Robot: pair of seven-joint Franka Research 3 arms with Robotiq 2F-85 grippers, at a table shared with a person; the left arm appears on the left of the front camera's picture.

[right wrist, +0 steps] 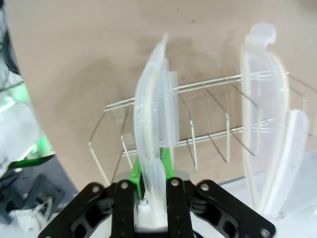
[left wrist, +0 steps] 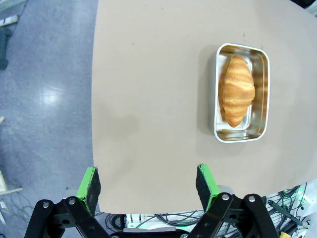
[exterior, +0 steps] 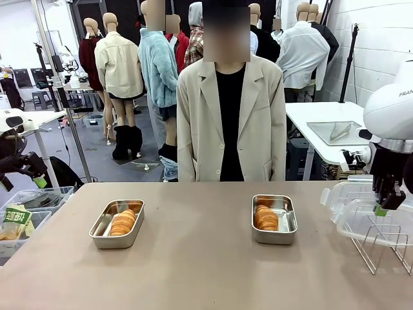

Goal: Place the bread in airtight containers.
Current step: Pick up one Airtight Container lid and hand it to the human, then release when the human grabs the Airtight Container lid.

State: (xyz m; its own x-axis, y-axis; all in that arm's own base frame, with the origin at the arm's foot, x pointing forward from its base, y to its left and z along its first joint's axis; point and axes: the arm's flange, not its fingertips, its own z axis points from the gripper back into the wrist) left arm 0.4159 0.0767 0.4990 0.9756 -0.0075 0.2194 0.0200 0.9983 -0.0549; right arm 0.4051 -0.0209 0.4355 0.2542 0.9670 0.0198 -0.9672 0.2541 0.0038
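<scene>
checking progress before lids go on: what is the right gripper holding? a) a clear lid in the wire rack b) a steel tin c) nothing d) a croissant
a, the right gripper is pinched on the edge of a clear lid standing in the wire rack.

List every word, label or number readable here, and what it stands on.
"FRAN": on the white right arm, cut off by the picture's edge.
Green packet at the far left: white print, too blurred to read.
Tins and lids: no print.
</scene>
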